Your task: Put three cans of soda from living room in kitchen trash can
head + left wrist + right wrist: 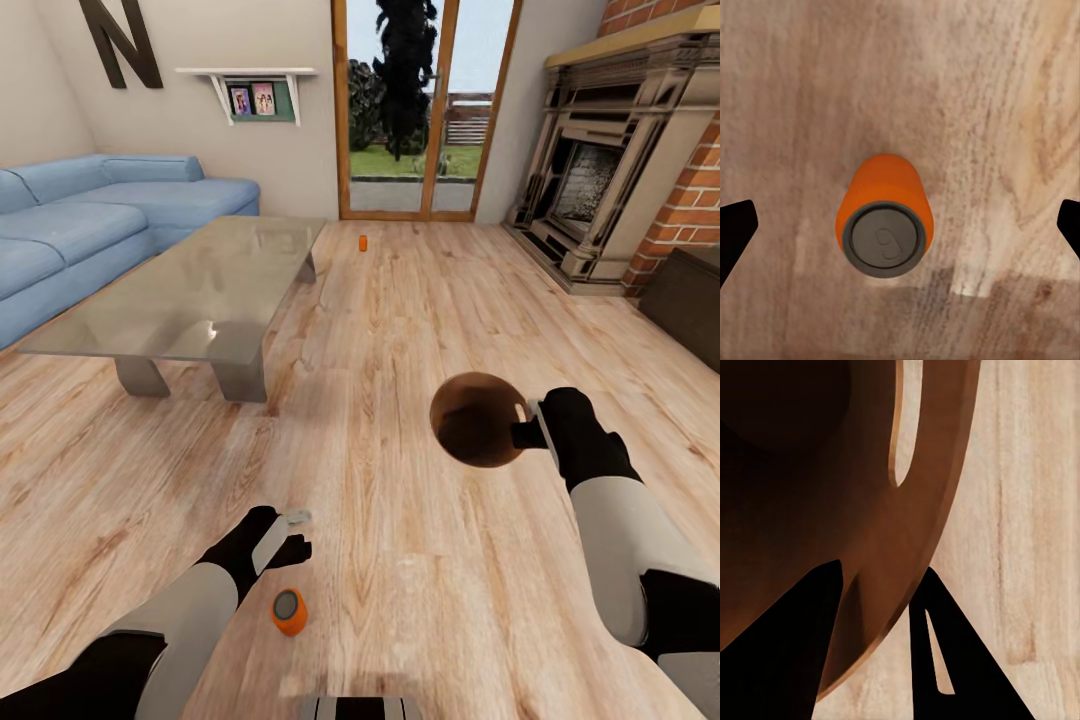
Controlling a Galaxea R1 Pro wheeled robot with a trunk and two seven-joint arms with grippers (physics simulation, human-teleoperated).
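Can [885, 225] stands under our open left gripper [900, 229]; right gripper [874, 619] clamps the bin [478, 420]; another can [363, 243] waits on the floor [420, 300].

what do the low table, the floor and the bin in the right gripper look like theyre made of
Low table: glossy grey-beige top with reflections, on grey legs that look like metal or stone. Floor: light wood planks with visible grain, low sheen. Trash can: smooth copper-brown wall with a soft sheen, possibly metal or plastic; the render leaves that open. The right gripper clamps its rim.
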